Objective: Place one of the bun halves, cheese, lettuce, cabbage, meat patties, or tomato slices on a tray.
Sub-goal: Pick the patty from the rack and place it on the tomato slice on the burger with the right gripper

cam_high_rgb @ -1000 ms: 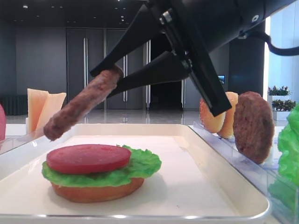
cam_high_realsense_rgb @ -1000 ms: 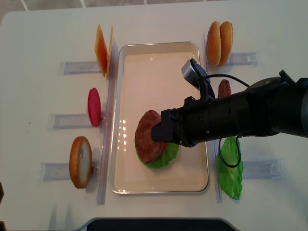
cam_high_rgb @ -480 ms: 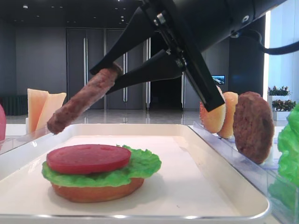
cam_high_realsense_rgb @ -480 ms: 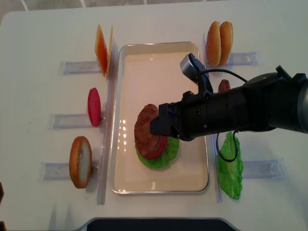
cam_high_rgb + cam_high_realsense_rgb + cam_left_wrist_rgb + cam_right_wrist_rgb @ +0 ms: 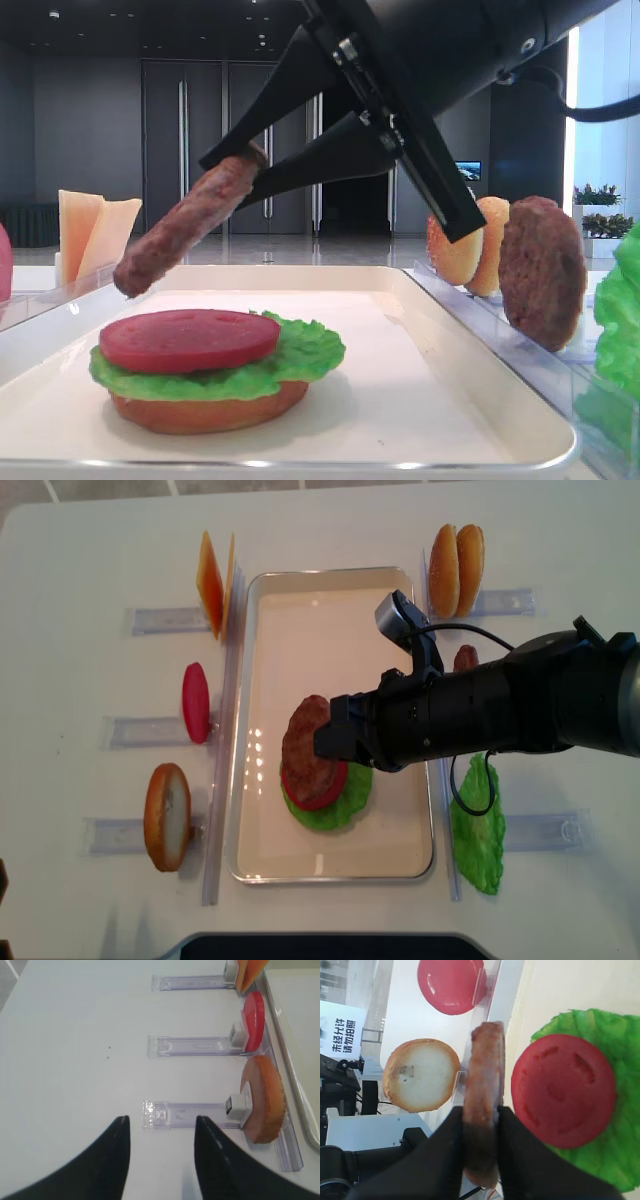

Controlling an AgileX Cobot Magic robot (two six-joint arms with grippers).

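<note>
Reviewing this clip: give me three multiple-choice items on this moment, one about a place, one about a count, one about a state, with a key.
1. Where is the meat patty held by the right gripper?
A. Flat on the table
B. In the air above the tray
C. In a clear holder

2. How many layers form the stack on the tray?
A. One
B. Three
C. Five

3. How does the left gripper stand?
A. Open, holding nothing
B. Shut on a bun
C. Shut on cheese

Key: 1 B, the patty hangs tilted over the tray, clear of the stack. 2 B, bun base, lettuce and tomato slice. 3 A, its fingers stand apart over bare table.
</note>
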